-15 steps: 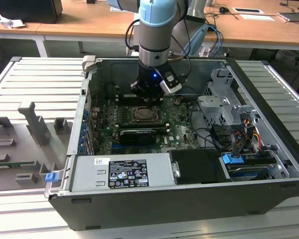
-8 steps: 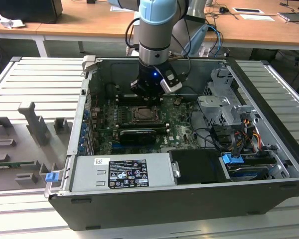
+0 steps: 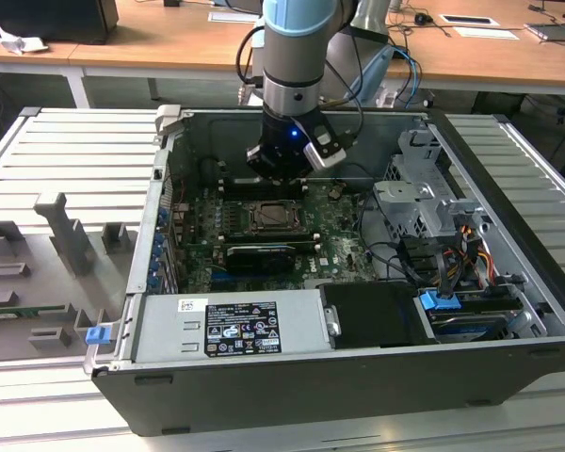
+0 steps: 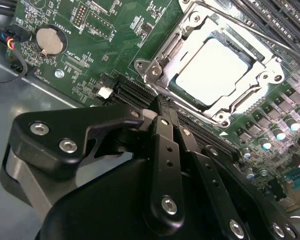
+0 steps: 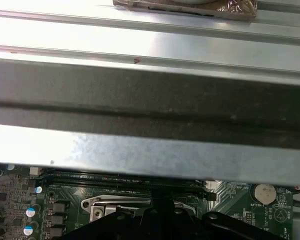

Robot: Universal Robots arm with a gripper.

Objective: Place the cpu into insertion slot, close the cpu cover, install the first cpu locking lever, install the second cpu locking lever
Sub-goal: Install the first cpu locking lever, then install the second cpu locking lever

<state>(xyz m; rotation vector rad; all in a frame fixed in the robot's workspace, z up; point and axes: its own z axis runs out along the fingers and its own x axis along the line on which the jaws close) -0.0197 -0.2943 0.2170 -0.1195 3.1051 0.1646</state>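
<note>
Gripper [image 4: 162, 112] in the second wrist view, black, with its two fingers [image 4: 166, 145] drawn together at the tips and nothing between them; the tips hang just above the black memory slots [image 4: 135, 92] beside the socket. Beyond the fingertips lies the insertion slot [image 4: 162, 80], ringed by its silvery frame on the green motherboard [image 4: 115, 40]. The cpu [image 4: 210, 70] sits flat within it, pale metal face up. The cpu cover [image 4: 187, 37] lies folded down around the chip, its cut-out centre exposing that face. A thin wire locking lever [image 4: 270, 37] runs along the far side of the socket; whether it is latched cannot be told. A round coin cell [image 4: 49, 40] stands well apart, near the board's edge.

In the exterior view the gripper [image 3: 281, 171] reaches down into the open computer case [image 3: 508, 188], hovering just behind the insertion slot [image 3: 268, 217], near the middle of the motherboard [image 3: 334, 231]. A grey power supply [image 3: 231, 325] occupies the case's near edge.
</note>
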